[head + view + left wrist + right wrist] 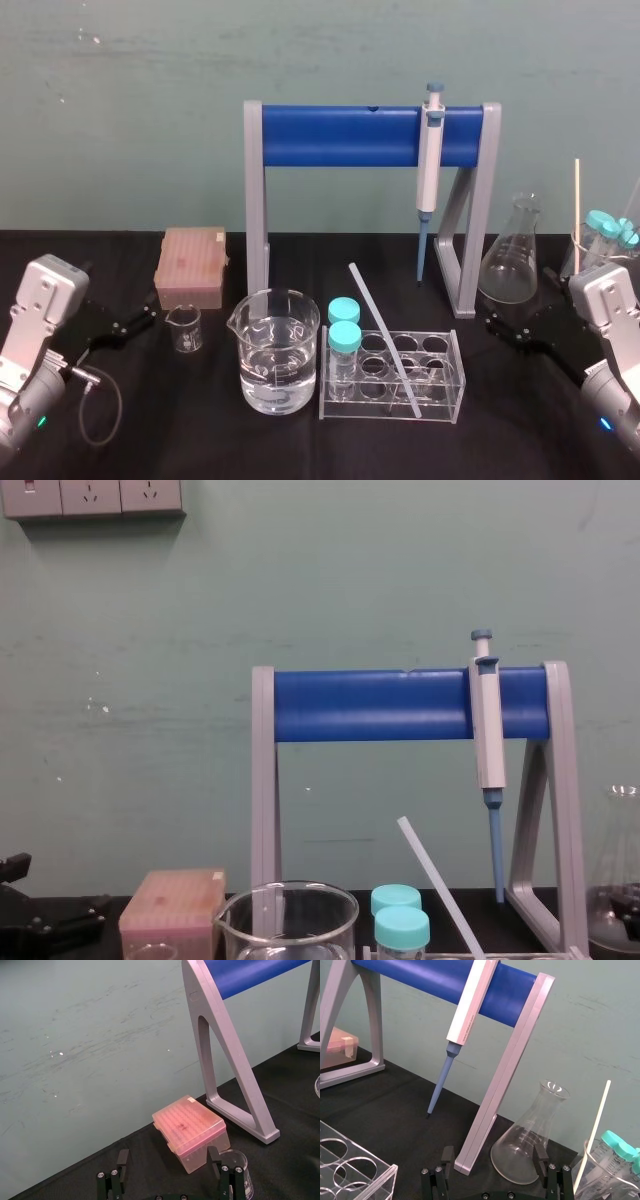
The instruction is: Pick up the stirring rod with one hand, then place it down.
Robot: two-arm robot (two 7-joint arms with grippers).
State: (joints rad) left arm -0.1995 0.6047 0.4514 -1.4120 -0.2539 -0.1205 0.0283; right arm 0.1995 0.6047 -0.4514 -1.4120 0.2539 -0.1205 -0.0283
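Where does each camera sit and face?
Head: high, looking down at the stirring rod; left end effector and right end effector flanking.
Chest: low, facing forward at the pipette; left end effector lower left.
Left wrist: faces the pink box; own fingers open.
Right wrist: faces the flask; own fingers open.
Head and chest share stirring rod, pipette.

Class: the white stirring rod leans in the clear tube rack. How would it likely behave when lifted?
The stirring rod looks straight while leaning, so probably stiff. Thin and smooth, it may slip or pivot in a grip. Tilted in the clear rack, it could drag that rack if pulled sideways; laid flat, it would likely roll.
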